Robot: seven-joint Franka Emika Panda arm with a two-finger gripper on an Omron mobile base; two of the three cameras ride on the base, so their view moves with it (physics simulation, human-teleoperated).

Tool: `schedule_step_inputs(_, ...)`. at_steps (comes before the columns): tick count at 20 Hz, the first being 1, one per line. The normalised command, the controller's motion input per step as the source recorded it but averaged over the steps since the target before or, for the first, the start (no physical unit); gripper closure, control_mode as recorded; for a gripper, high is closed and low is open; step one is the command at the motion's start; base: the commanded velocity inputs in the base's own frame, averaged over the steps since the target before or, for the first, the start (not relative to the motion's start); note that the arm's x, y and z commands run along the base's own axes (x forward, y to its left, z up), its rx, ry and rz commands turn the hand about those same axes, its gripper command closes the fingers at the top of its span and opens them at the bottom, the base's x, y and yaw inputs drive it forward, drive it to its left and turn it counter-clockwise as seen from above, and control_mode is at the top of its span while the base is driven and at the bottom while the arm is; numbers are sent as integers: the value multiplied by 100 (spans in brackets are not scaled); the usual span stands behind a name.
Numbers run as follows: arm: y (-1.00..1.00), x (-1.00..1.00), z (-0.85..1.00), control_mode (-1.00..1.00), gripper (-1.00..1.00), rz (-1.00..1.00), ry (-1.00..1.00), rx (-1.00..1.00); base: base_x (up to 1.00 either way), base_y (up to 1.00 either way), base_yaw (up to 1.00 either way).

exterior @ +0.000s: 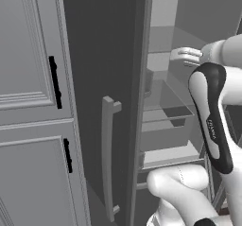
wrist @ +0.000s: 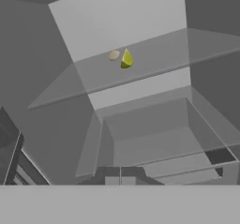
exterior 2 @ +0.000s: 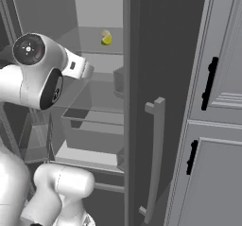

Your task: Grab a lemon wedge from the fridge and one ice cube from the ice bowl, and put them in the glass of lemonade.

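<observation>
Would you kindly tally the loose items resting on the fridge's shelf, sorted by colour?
Yellow-green: 1, the lemon wedge
Beige: 1, a small roundish item beside it, too small to identify
Total: 2, both on one shelf of the fridge

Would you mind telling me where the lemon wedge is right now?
The lemon wedge lies on an upper shelf inside the open fridge, toward the back, beside a small pale object; the right base view shows it above the arm.
</observation>
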Motion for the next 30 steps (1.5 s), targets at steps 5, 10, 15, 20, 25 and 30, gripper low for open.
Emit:
schedule_step_inputs(5,-1,57,13,-100,100,0,3,-1,0,0,0)
schedule_step_inputs(10,-5,63,0,-100,100,2,-1,-3,0,0,0)
schedule_step_inputs(15,-1,52,0,-100,100,5,0,-3,0,0,0)
schedule_step_inputs(20,0,45,-1,-100,-100,5,0,0,0,0,0)
schedule_step_inputs(25,0,54,-6,-100,-100,1,1,0,0,0,0)
schedule_step_inputs(30,0,69,-2,-100,-100,0,7,0,0,0,0)
